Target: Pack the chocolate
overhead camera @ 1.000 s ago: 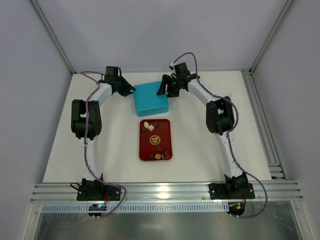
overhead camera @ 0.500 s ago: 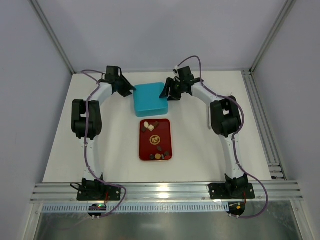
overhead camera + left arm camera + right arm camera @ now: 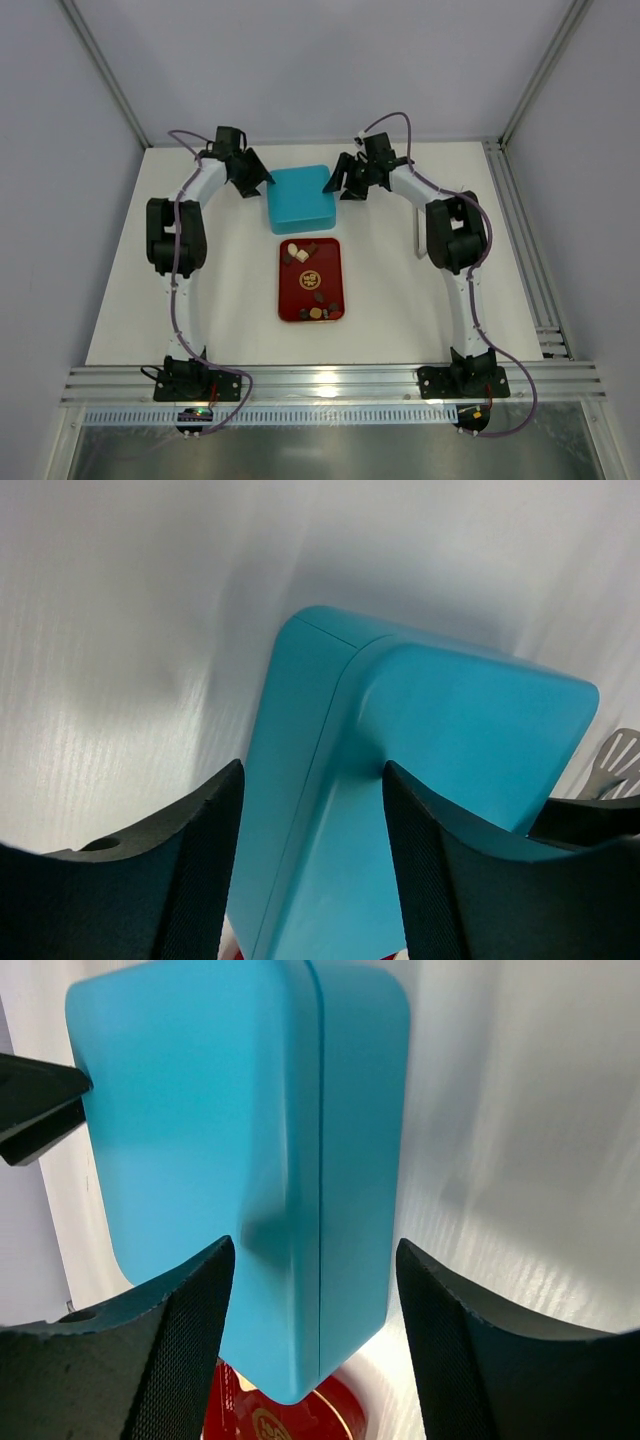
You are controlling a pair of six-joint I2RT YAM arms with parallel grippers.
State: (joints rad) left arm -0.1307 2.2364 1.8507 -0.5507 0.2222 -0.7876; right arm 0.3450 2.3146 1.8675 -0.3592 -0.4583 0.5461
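Note:
Several small chocolates [image 3: 303, 252], brown, tan and cream, lie on a red tray [image 3: 311, 291] at the table's middle. Behind it sits a closed teal box [image 3: 300, 199]. My left gripper [image 3: 260, 181] is open at the box's far left corner; in the left wrist view [image 3: 312, 865] its jaws straddle that corner of the box [image 3: 440, 740]. My right gripper [image 3: 338, 183] is open at the box's far right corner; in the right wrist view [image 3: 315, 1345] its jaws straddle the box's right edge [image 3: 300, 1160], with the tray [image 3: 290, 1415] showing below.
A pale flat object [image 3: 419, 241] lies on the white table right of the box, by the right arm's elbow. An aluminium rail [image 3: 330, 380] runs along the near edge. Frame posts stand at the back corners.
My right gripper has moved slightly right at the box's far right corner. My left gripper has shifted slightly at the far left corner.

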